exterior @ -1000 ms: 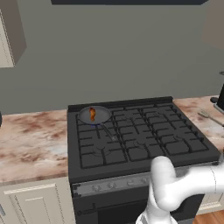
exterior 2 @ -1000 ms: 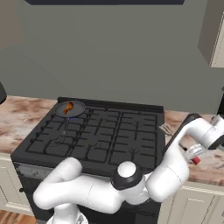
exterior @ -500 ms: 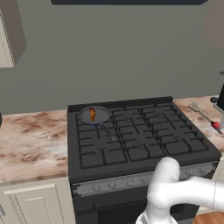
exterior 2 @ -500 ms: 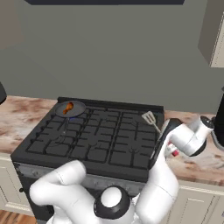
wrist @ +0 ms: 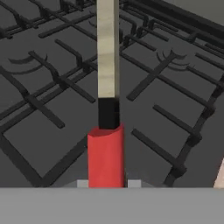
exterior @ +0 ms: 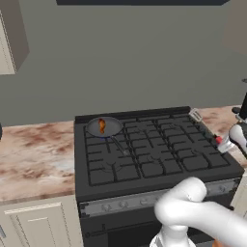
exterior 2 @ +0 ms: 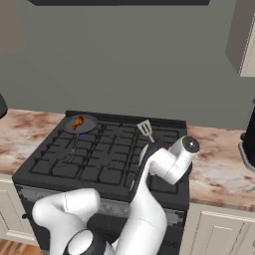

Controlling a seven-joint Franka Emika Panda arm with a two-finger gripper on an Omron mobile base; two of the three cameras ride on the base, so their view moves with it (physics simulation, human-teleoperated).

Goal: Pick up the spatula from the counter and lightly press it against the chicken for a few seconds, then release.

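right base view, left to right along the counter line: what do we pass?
left counter → pan with the chicken in it → spatula, head near the stove's back right corner → right counter → dark appliance at the edge. Stove left out of the order: it spans the middle.

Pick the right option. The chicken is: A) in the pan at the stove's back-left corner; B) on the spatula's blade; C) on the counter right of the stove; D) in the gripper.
A: the chicken lies in the pan on the stove's back-left burner, well apart from the spatula.
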